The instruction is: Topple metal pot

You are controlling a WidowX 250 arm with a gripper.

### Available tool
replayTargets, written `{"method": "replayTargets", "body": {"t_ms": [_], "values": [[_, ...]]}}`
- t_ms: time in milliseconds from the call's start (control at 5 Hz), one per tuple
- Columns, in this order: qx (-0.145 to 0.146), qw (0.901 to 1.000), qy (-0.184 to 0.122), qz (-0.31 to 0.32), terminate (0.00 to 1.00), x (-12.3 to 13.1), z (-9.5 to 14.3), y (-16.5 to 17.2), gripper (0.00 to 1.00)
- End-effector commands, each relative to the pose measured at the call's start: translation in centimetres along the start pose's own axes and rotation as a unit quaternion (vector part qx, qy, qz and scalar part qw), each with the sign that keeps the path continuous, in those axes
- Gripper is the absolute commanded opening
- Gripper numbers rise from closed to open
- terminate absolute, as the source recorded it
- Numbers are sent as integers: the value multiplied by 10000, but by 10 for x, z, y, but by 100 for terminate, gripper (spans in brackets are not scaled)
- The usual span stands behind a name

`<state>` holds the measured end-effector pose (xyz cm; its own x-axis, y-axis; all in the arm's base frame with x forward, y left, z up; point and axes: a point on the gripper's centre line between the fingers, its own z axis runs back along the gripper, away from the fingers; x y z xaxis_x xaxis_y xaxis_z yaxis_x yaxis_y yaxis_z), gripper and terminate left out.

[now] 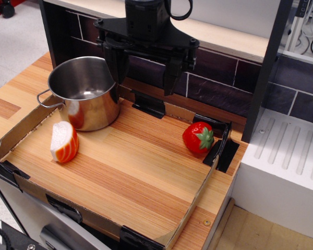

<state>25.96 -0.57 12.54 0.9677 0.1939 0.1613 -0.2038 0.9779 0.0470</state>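
Back-left of tray: pot (pixel 86 92) upright | gripper (pixel 145 70) spread wide, empty | risk: toppled pot rolls into strawberry (pixel 198 138)

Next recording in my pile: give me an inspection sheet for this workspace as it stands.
Surface: wooden tabletop edged by a low cardboard rim.
Job's things: metal pot upright at back left, empty, not toppled.
Clutter: toy strawberry at right; orange-and-white wedge in front of the pot.
Grippers: pincer open above the back edge, left finger at the pot's right rim, holding nothing.
Cables: black loop on the arm; more at top right.
Surroundings: dark tile backsplash; white ridged drainboard at right.
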Motion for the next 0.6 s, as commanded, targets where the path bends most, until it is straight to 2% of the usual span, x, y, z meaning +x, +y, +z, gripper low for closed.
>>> {"method": "replayTargets", "body": {"t_ms": [0, 200, 400], "values": [[0, 10000, 0, 0, 0, 0, 0, 0, 100], [-153, 9981, -375, -475, 0, 14, -2, 13, 100], [-353, 9935, -237, -1052, 0, 26, 1, 29, 100]]}}
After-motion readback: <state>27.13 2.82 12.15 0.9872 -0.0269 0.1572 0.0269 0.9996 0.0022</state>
